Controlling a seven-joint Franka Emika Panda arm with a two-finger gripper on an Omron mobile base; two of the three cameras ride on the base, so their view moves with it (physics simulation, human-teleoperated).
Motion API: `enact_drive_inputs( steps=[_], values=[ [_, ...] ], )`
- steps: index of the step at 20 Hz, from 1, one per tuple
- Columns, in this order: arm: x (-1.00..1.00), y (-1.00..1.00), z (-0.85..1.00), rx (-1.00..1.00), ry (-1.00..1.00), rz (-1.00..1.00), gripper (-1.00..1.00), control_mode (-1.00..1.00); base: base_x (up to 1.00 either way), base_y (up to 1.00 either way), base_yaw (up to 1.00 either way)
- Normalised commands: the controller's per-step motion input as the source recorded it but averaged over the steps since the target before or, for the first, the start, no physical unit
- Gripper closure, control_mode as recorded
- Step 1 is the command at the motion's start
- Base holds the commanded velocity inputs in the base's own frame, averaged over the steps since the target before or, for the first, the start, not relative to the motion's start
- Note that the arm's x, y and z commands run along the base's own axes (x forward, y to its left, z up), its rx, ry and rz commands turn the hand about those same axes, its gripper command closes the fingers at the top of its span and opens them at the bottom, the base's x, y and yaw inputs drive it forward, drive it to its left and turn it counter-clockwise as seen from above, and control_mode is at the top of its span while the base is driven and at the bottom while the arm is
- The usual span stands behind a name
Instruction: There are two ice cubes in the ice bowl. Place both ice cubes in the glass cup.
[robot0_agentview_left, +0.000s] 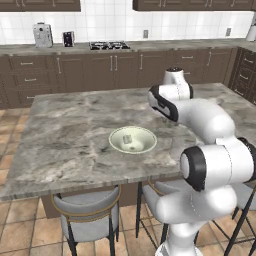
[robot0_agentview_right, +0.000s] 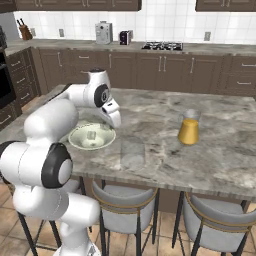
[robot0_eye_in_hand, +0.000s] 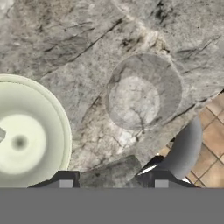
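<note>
My gripper (robot0_eye_in_hand: 113, 183) is shut on an ice cube (robot0_eye_in_hand: 111, 171), a greyish translucent block between the two finger tips. It hangs above the counter between the ice bowl (robot0_eye_in_hand: 43, 109) and the glass cup (robot0_eye_in_hand: 144, 92), whose open mouth lies just ahead. From the right base view the gripper (robot0_agentview_right: 116, 122) hovers over the right rim of the pale cream-green ice bowl (robot0_agentview_right: 75, 140), and the clear glass cup (robot0_agentview_right: 132, 152) stands to its right near the counter's front edge. Another ice cube (robot0_agentview_right: 91, 135) lies in the bowl (robot0_agentview_left: 117, 145), also seen as a cube (robot0_agentview_left: 127, 138) from the left.
A clear glass jug of yellow-orange liquid (robot0_agentview_right: 189, 129) stands further right on the marble island (robot0_agentview_right: 225, 150). Grey stools (robot0_agentview_right: 122, 207) sit under the front edge. My own arm (robot0_agentview_left: 200, 120) blocks the right part of the left base view.
</note>
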Motion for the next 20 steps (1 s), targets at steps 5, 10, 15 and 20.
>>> enact_drive_inputs(
  steps=[5, 10, 15, 20],
  values=[
    [0.01, -0.71, 0.01, 0.15, 0.04, -0.05, 1.00, -1.00, 0.00, 0.00, 0.00],
    [0.01, -0.48, -0.02, 0.16, 0.04, 0.01, 1.00, -1.00, 0.00, 0.00, 0.00],
    [0.00, -0.05, -0.37, -0.01, 0.02, 0.00, 1.00, -1.00, 0.00, 0.00, 0.00],
    [0.00, -0.01, -0.46, -0.01, 0.00, 0.00, 1.00, -1.00, 0.00, 0.00, 0.00]
  ],
)
